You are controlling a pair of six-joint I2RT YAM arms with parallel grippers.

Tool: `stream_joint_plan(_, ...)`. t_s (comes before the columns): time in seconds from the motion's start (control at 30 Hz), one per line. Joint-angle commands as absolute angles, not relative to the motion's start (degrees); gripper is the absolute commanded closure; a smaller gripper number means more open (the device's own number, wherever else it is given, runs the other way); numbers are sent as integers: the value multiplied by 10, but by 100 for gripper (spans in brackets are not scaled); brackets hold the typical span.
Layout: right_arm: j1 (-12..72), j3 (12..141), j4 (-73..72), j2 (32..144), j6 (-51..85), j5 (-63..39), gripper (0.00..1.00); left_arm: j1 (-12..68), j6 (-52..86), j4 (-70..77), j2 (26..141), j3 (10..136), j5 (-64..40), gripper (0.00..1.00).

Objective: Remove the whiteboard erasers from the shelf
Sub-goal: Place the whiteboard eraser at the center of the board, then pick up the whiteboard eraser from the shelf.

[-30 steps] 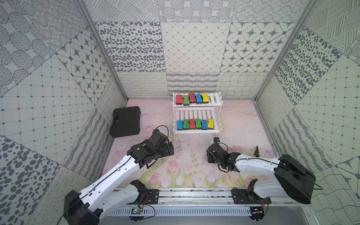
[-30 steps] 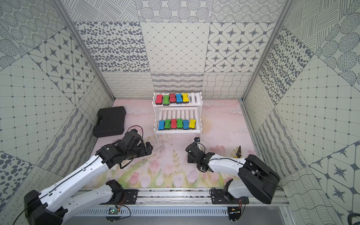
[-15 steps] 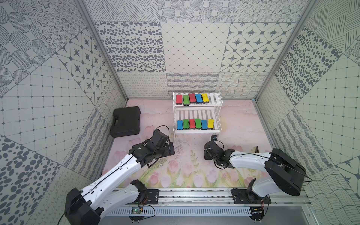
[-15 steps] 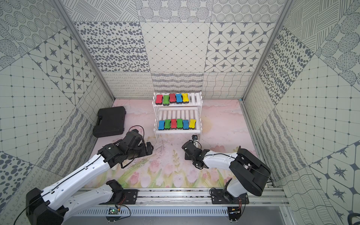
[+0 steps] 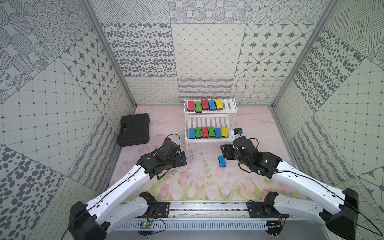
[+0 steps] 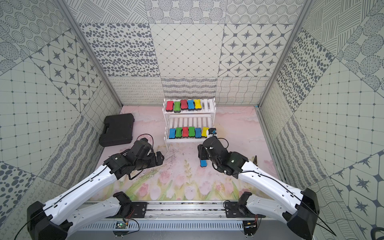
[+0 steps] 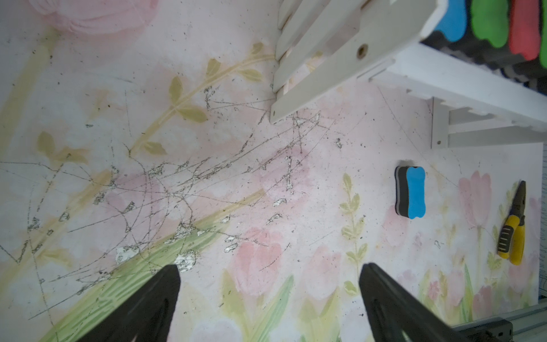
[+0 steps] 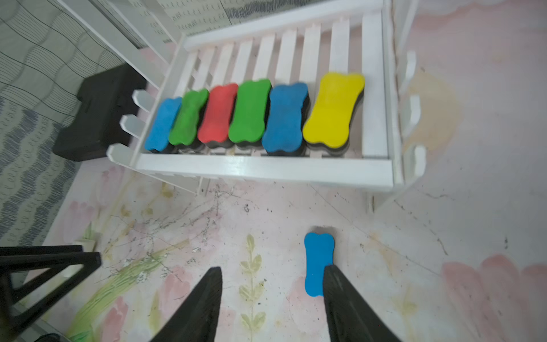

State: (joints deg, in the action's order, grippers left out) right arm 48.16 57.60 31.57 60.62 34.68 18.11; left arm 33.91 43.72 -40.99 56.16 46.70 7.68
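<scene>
While eleven erasers (image 5: 204, 132) sit on the shelf (image 5: 209, 140) at the centre of both top views, five on the upper tier and six on the lower, one blue eraser (image 5: 222, 161) lies flat on the counter (image 5: 197, 182) just below it. The right jaws are spread with nothing between them, well above that eraser. The left jaws are spread wide, empty.
</scene>
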Motion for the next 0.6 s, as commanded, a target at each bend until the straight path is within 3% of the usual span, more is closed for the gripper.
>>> stream_joint_plan(0.0, 456, 671, 357, 628, 271, 190, 42, 337, 433, -405, 559, 487, 68, 0)
stream_joint_plan(0.33, 354, 978, 387, 854, 204, 116, 48, 337, 422, -417, 565, 514, 63, 1)
stream_joint_plan(0.57, 332, 1089, 423, 963, 191, 107, 49, 338, 415, -434, 559, 522, 72, 1)
